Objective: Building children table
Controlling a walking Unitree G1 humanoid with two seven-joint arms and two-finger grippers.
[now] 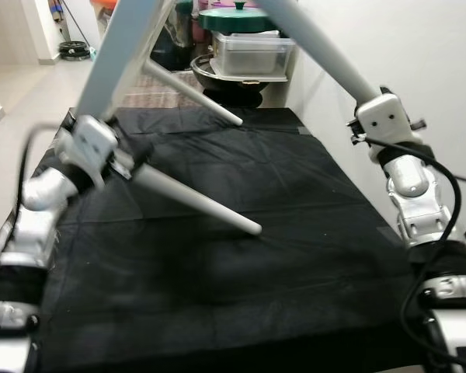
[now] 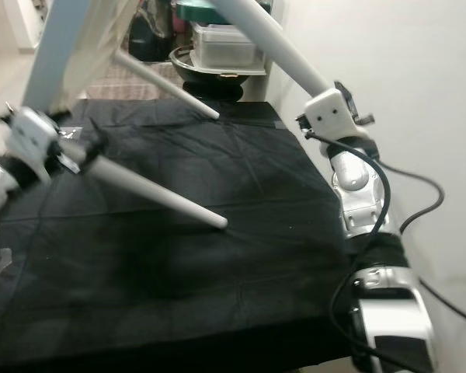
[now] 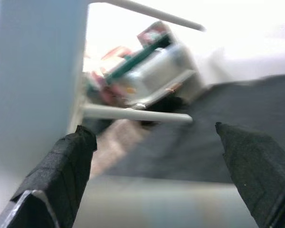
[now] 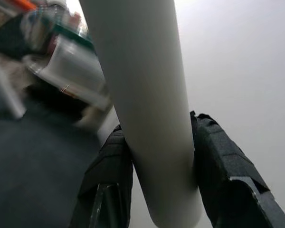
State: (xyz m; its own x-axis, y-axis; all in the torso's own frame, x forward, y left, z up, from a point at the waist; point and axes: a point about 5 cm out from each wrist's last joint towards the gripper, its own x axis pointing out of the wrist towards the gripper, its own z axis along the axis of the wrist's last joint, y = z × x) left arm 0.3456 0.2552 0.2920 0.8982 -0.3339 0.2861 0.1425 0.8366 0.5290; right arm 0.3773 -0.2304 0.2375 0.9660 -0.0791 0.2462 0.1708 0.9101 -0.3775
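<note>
Step in hand: turning the pale blue children's table, held tilted above the black cloth-covered bench; right gripper clamped on one white tubular leg; left gripper fingers apart beside the tabletop edge; next: set it down level, probably.

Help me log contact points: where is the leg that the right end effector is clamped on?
That table leg slants up on the robot's right in the head views, beside the white wall, above the black cloth; the right end effector grips near its lower end.
</note>
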